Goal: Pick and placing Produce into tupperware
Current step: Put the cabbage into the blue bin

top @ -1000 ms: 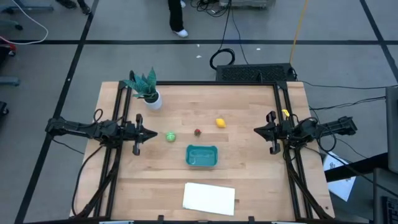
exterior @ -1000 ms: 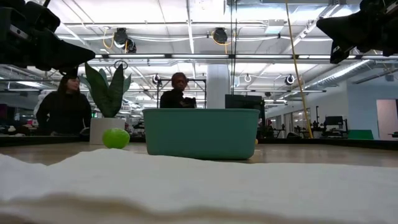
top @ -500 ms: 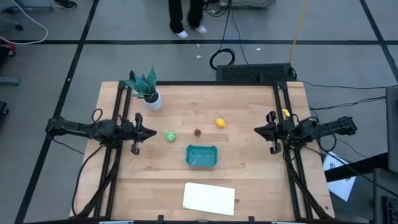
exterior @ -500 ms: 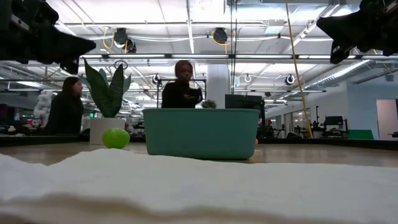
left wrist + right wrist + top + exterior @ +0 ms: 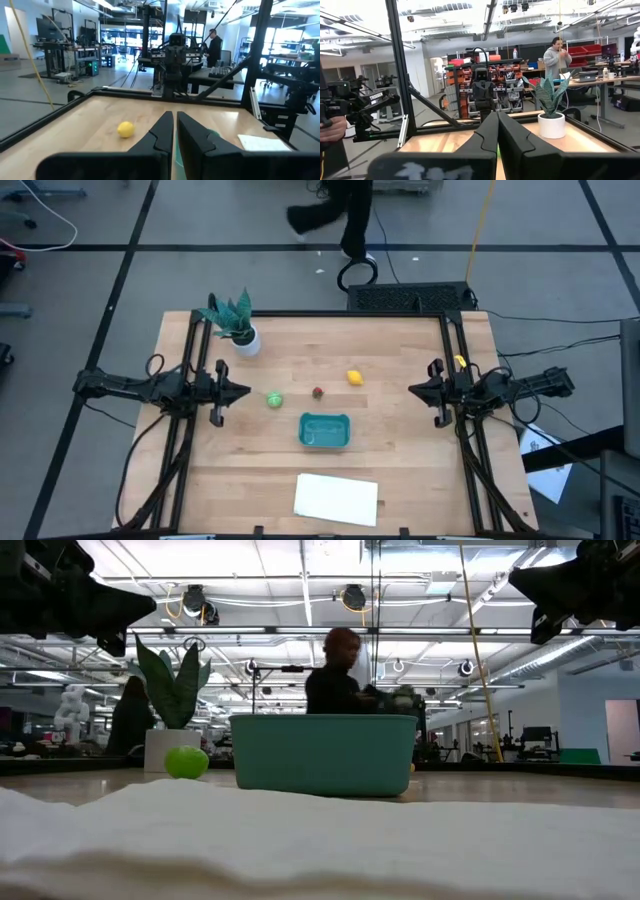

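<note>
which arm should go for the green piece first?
Left. The left pincer sits right beside the green piece, while the right pincer waits across the table, past the lemon.

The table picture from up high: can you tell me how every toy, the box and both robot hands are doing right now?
Light-green produce: loose on the table.
Red produce: loose on the table.
Yellow produce: loose on the table.
Tupperware: upright, no produce inside.
Left gripper: shut, holding nothing.
Right gripper: shut, holding nothing.
Potted plant: standing upright.
White sheet: lying flat.
</note>
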Available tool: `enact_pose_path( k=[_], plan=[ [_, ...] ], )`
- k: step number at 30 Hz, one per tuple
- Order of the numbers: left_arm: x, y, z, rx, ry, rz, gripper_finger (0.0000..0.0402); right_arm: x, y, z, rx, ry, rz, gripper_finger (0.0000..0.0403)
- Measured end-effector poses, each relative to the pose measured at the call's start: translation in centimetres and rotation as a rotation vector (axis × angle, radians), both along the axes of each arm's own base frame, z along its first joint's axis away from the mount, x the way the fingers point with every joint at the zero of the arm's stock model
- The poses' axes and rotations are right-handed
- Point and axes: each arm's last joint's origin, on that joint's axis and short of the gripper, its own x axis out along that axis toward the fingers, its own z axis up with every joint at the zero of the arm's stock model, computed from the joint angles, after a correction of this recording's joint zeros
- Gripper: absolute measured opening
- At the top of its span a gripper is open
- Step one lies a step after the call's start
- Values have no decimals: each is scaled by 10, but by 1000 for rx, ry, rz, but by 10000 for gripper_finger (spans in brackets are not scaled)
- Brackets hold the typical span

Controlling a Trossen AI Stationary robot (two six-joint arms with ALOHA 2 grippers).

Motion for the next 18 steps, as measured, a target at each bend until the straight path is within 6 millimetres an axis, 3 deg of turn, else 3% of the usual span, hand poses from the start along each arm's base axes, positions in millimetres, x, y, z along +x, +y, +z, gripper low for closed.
enact_pose_path(
  k=[10, 18],
  plan=[
    [0, 2, 0, 5, 17, 59, 26, 1, 0, -1, -47, 10, -11, 0],
    [-8, 4, 39, 28, -37, 88, 26, 1, 0, -1, -72, 13, -17, 0]
  ],
)
